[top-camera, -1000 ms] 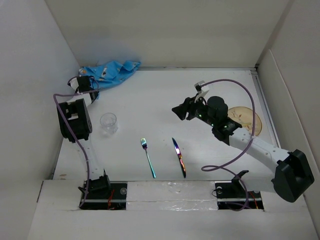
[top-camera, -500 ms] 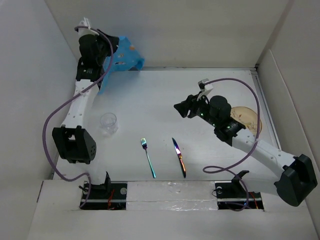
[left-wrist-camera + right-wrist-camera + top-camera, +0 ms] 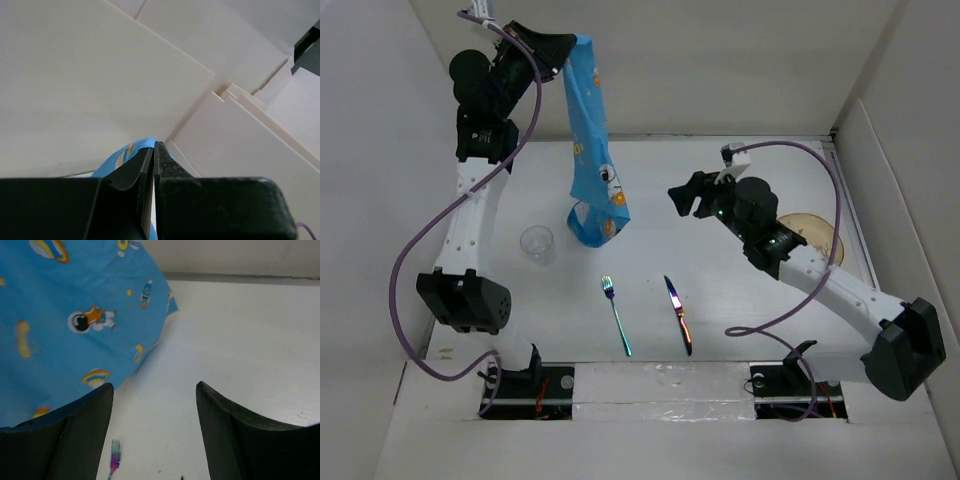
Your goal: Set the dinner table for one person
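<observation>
My left gripper (image 3: pixel 565 45) is raised high at the back left, shut on the top edge of the blue cartoon-print placemat (image 3: pixel 592 140), which hangs down in a long strip above the white dinner table (image 3: pixel 650 190). The placemat also shows in the left wrist view (image 3: pixel 131 150) and in the right wrist view (image 3: pixel 75 315). My right gripper (image 3: pixel 680 196) is open and empty above the middle of the table, facing the hanging placemat. An iridescent fork (image 3: pixel 616 316) and knife (image 3: pixel 679 314) lie near the front. A clear glass (image 3: pixel 537 245) stands at the left. A wooden plate (image 3: pixel 812 238) lies at the right, partly behind my right arm.
White walls (image 3: pixel 380 200) enclose the table on three sides. Purple cables loop from both arms; the right one (image 3: pixel 760 330) rests on the table near the knife. The fork also shows in the right wrist view (image 3: pixel 114 460).
My left arm has swung up from the back left corner, lifting the crumpled placemat off the table so it hangs unfolded. My right gripper has moved slightly back.
</observation>
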### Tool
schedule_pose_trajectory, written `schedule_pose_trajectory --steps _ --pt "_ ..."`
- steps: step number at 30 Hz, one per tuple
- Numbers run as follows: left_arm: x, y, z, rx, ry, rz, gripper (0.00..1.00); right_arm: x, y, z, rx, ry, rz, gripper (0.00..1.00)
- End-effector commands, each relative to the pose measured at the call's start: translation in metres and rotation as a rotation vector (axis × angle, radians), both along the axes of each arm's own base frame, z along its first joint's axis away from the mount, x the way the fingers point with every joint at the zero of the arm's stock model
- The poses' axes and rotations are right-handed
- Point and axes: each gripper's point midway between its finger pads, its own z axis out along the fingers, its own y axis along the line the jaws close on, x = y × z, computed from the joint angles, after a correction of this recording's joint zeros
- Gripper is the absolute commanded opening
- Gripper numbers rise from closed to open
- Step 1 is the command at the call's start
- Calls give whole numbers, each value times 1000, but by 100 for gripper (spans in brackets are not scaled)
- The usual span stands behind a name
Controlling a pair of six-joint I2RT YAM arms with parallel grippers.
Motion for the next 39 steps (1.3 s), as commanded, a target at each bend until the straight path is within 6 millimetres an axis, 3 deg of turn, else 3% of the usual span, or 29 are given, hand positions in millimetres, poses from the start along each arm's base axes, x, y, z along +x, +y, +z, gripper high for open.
schedule_pose_trajectory --steps 1,3,4,5,6,8,9,12,14,16,17,19,20,21,22,23,24,25,28,29,30,32,33,34,35,36,37,39 --pt "6 -37 -14 12 7 -171 0 27 -1 -19 -35 44 -63 73" --pt "2 -58 -10 24 -31 -198 0 31 2 -33 -41 71 -66 73" --pt "-7 -79 -5 33 -51 -231 0 33 5 -38 -40 73 -58 73" --pt "-3 -90 -12 57 -40 -248 0 33 7 -48 -50 89 -51 73" --pt "-12 -96 7 58 -81 -272 0 33 7 -51 -50 96 -51 73" --pt "-19 -118 9 50 -75 -358 0 33 3 -51 -42 92 -58 73" --pt "-31 -122 27 42 -118 -382 0 32 2 -51 -39 93 -58 73" --pt "-53 -134 48 25 -171 -446 0 29 -11 -36 -21 65 -82 73" --pt "-74 -131 67 23 -226 -477 0 27 -20 -32 -22 61 -97 74" --pt "-88 -118 88 50 -292 -430 0 27 -42 -18 -8 38 -138 74" --pt "-102 -106 100 64 -315 -396 0 25 -48 -14 -3 30 -138 75" --pt "-95 -77 97 86 -313 -307 0 24 -69 -1 5 6 -177 77" --pt "-119 -59 116 78 -385 -277 0 24 -76 3 9 1 -192 78" --pt "-97 -34 93 81 -324 -220 0 25 -83 5 10 -2 -208 79" --pt "-99 -24 89 51 -300 -238 0 27 -95 8 12 -6 -240 82" --pt "-115 -13 99 45 -364 -230 0 28 -99 13 20 -14 -248 83" --pt "-99 -5 76 32 -304 -229 0 31 -103 14 26 -14 -257 85" --pt "-92 4 69 26 -286 -220 0 35 -110 16 31 -18 -271 89" --pt "-48 9 24 11 -164 -214 0 53 -110 4 22 25 -283 92" --pt "-37 8 11 -7 -126 -225 0 65 -106 -16 1 70 -286 93" --pt "-24 7 -7 -18 -84 -236 0 75 -107 -20 4 87 -291 93" --pt "1 2 -36 -40 -33 -258 0 86 -90 -41 -2 131 -226 93" --pt "10 -2 -49 -53 -3 -267 0 100 -79 -68 -13 180 -191 94" --pt "23 -1 -61 -61 21 -255 0 109 -68 -71 8 163 -145 94" --pt "59 -5 -101 -66 110 -246 0 119 -47 -92 30 197 -76 94" --pt "56 -5 -88 -52 70 -243 0 121 -42 -115 28 251 -61 94" --pt "84 -3 -124 -62 164 -215 0 128 -31 -118 31 260 -39 94" --pt "107 12 -130 -52 173 -176 0 135 -15 -137 28 299 -21 94"
